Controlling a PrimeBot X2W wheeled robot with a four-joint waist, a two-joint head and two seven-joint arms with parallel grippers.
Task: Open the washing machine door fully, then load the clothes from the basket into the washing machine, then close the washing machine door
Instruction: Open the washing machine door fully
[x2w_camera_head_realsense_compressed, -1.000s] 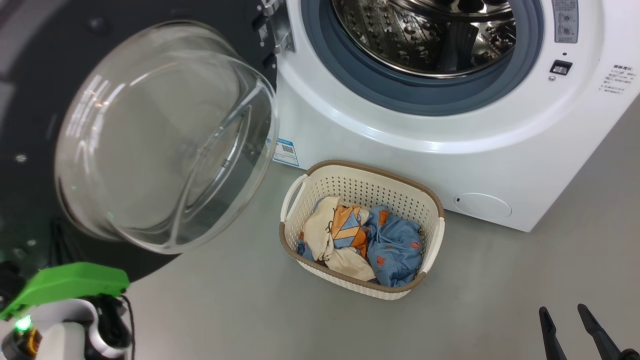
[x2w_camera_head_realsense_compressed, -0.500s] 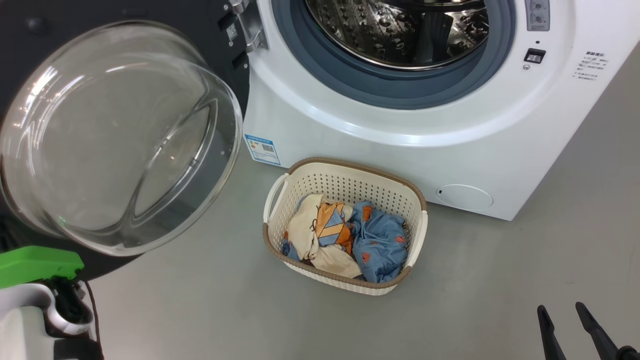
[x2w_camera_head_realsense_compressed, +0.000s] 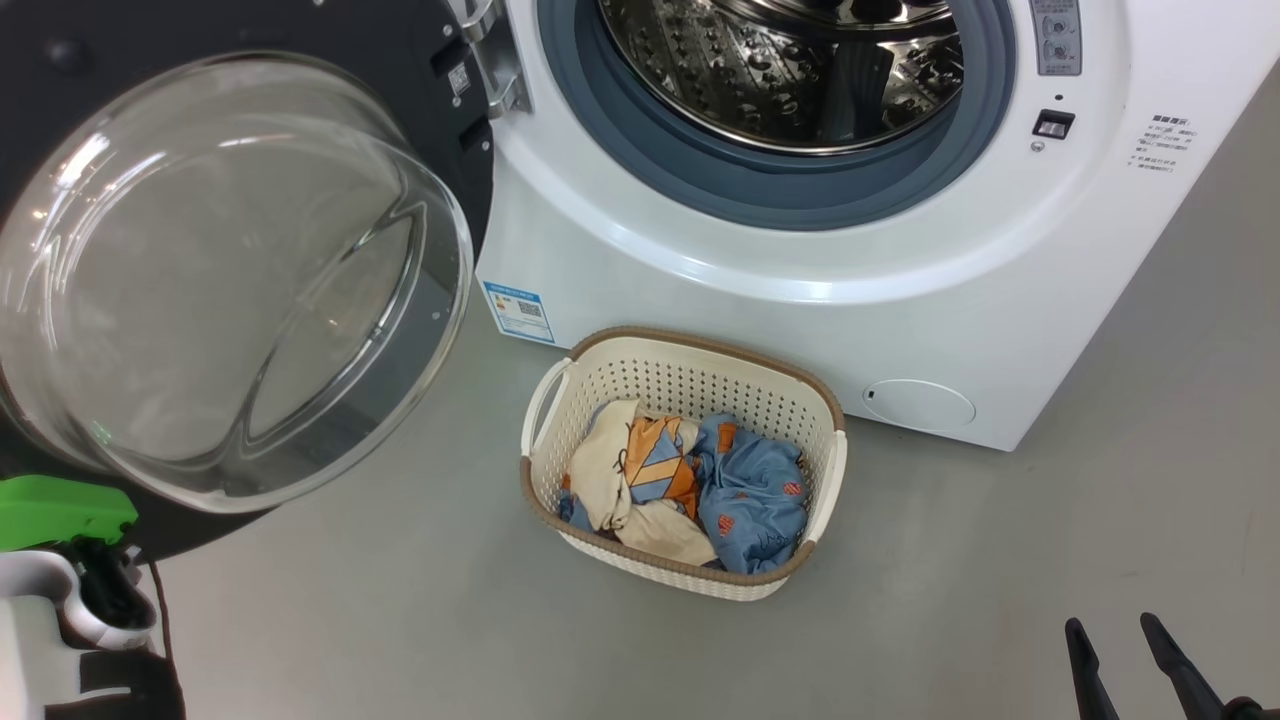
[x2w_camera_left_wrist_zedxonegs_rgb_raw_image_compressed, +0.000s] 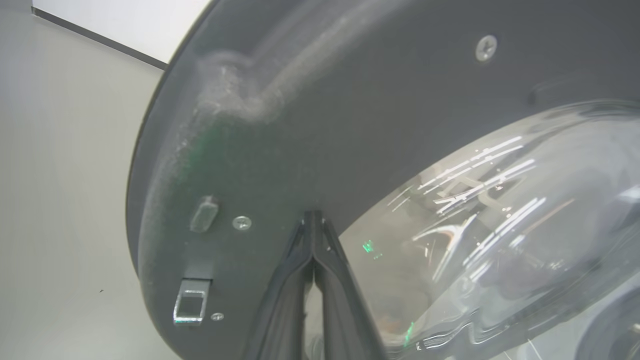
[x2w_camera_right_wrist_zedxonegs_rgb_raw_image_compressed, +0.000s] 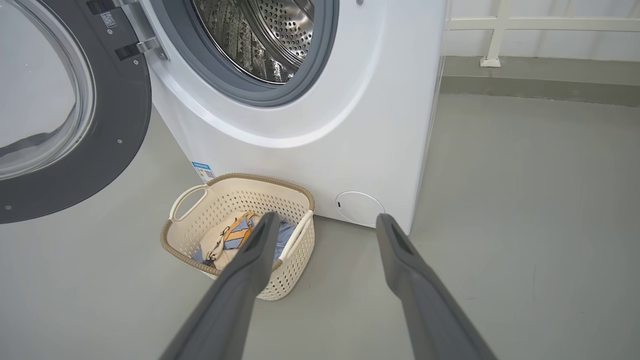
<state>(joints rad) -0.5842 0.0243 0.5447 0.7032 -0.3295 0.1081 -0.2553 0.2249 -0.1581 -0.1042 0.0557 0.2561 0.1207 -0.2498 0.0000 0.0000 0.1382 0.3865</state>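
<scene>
— While the washing machine door hangs open, where are the clothes?
— In the basket, before the washing machine. The left gripper has jaws together, tips at the door; the right gripper has jaws apart.

The grey floor bears the washing machine and the basket.

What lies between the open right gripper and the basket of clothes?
Nothing but bare grey floor, as the head view shows: the right gripper hangs apart from the basket.
</scene>
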